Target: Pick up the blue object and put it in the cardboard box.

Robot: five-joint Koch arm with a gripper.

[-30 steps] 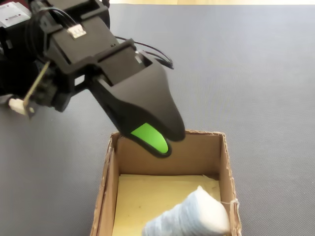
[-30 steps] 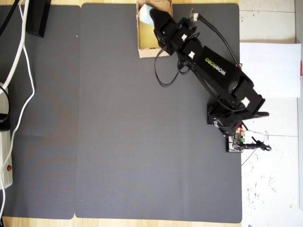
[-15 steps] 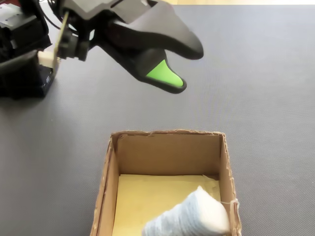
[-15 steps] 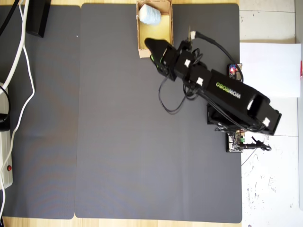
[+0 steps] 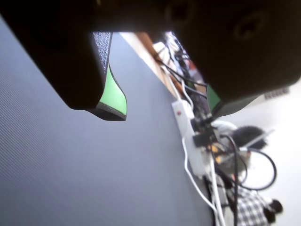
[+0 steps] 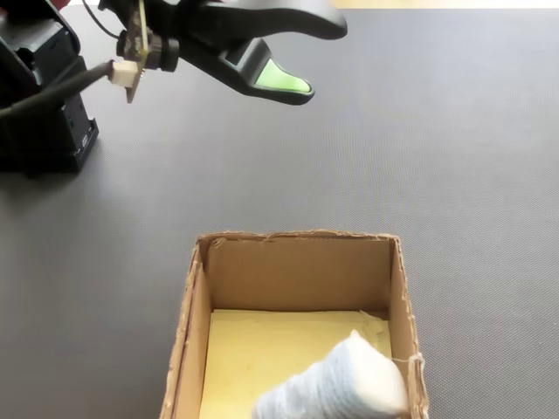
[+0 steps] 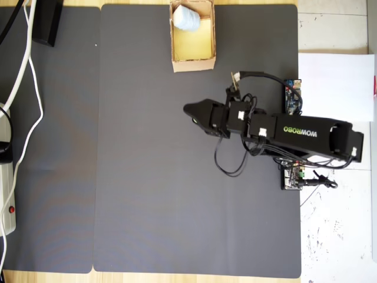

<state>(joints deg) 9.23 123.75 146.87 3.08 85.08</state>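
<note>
The blue object, a pale blue-white wound bundle, lies inside the cardboard box against its near right corner in the fixed view. The overhead view shows the blue object in the top end of the box at the mat's upper edge. My gripper is open, its green-padded jaws wide apart with nothing held between them. It hovers above the mat, clear of the box, in the fixed view and below and right of the box in the overhead view.
A dark grey mat covers the table. A white power strip with white cables lies off the mat's left edge, also seen in the wrist view. The arm's black base stands at the right; white paper lies at the right.
</note>
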